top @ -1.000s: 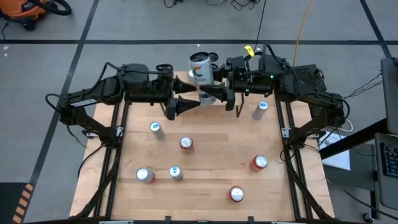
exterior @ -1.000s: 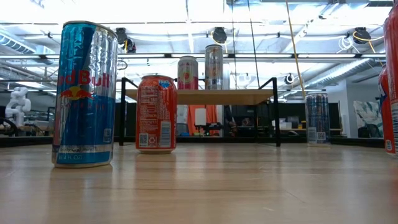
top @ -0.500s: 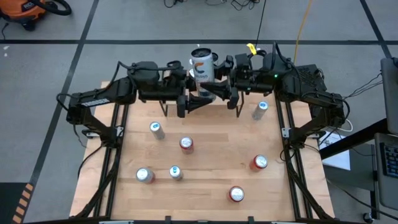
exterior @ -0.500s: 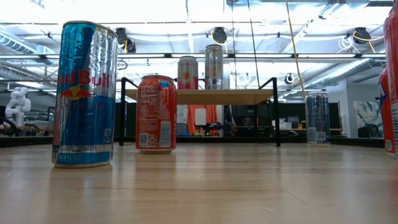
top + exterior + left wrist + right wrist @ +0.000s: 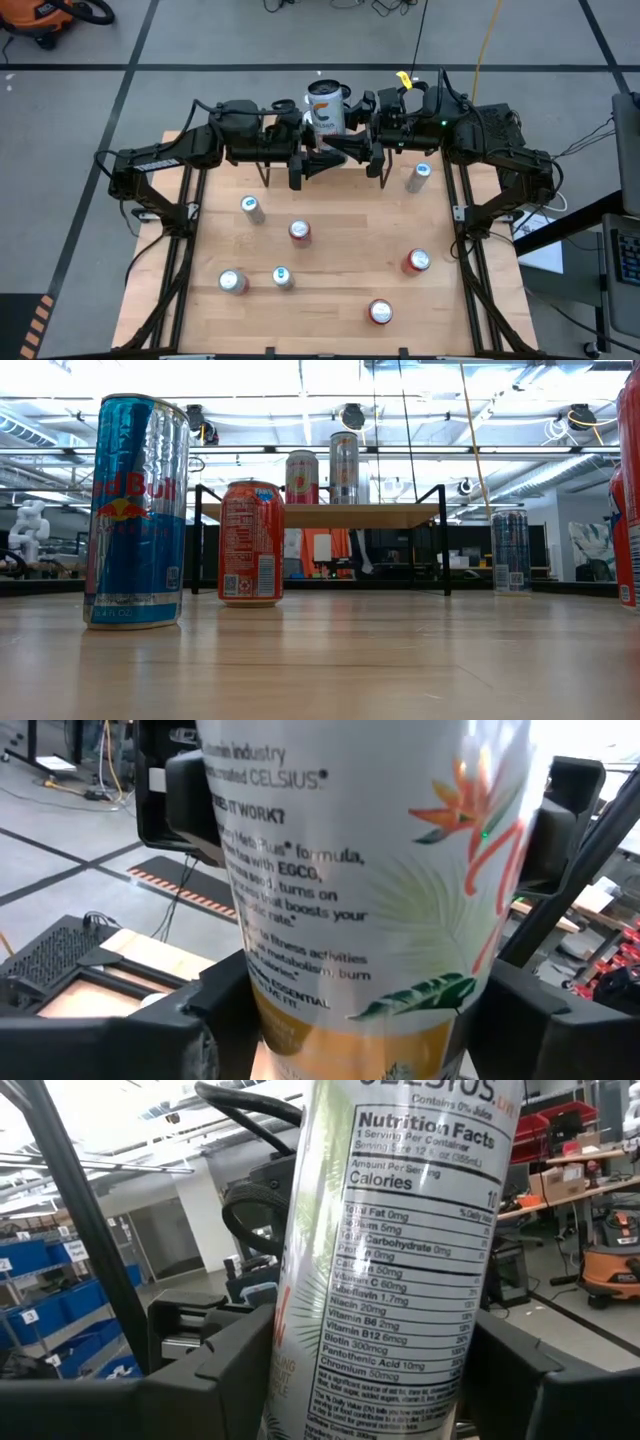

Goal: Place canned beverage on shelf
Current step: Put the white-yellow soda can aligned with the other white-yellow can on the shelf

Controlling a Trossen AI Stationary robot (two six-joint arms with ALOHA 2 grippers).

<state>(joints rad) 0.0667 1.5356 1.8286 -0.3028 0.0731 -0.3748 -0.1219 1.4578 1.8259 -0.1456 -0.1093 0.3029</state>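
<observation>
A tall white Celsius can is held high over the table's far edge, between my two arms. My left gripper reaches in from the table's left and is shut on the can. My right gripper comes from the right and is shut on the same can. The shelf stands at the far edge on thin black legs. A pink can and a silver can stand on its top. The low view shows neither gripper. My left gripper pinches the can's lower body between its two fingers, one on each side. The fingers come in level from the table's left. The can stands upright, lifted clear. My right gripper pinches the can's lower body between its two fingers, one on each side. It comes in about level from the table's right, opposite the left gripper. The can is lifted clear of everything below.
Several cans stand loose on the wooden tabletop: a silver one, red ones, two near the front left, and a slim one at the far right. Free room lies mid-table.
My left gripper has moved toward the table's right, up to the can held by my right gripper, and its fingers have shut on the can's sides. The can has stayed aloft, coming a little more upright.
</observation>
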